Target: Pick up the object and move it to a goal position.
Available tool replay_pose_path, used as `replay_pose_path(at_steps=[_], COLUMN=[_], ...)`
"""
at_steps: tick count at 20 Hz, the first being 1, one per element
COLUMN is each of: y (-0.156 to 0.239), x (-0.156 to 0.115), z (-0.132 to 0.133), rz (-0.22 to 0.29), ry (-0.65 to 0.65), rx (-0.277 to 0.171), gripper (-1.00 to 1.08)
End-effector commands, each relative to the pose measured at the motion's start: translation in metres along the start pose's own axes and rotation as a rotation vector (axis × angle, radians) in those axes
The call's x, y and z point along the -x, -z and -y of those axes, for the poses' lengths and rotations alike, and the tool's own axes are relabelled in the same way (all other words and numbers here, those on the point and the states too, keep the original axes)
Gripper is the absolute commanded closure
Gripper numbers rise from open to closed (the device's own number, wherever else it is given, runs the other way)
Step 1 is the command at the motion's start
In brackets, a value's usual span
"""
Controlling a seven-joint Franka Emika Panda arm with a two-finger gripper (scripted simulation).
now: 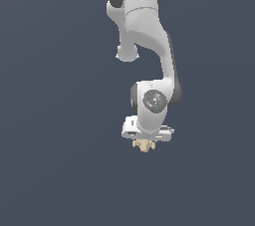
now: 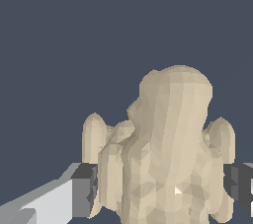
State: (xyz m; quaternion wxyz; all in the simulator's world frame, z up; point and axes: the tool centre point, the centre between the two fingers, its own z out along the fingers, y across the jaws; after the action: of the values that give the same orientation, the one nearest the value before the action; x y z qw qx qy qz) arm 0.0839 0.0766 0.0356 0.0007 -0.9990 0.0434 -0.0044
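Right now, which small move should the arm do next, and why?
Probably close the pincer fully, then lift. The small beige lumpy toy sits between the dark finger pads, which look at or near its sides; whether they grip it is unclear.

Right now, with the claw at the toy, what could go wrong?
1. The toy is lumpy; the pads sit against uneven bulges, so it might slip or twist when moved.
2. In the exterior view the claw hides most of the toy, so grip depth can't be confirmed; a shallow hold could drop it.
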Motion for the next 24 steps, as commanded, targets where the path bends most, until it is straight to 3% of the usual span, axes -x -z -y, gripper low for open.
replay_pose_path(at_steps=[1, 14, 24], y=[-0.007, 0.001, 0.015], x=[0.003, 0.001, 0.026], z=[-0.001, 0.001, 0.014], rz=[0.009, -0.002, 0.000], ry=[0.000, -0.001, 0.000], rx=[0.002, 0.000, 0.000], gripper=[1.08, 1.08, 1.08])
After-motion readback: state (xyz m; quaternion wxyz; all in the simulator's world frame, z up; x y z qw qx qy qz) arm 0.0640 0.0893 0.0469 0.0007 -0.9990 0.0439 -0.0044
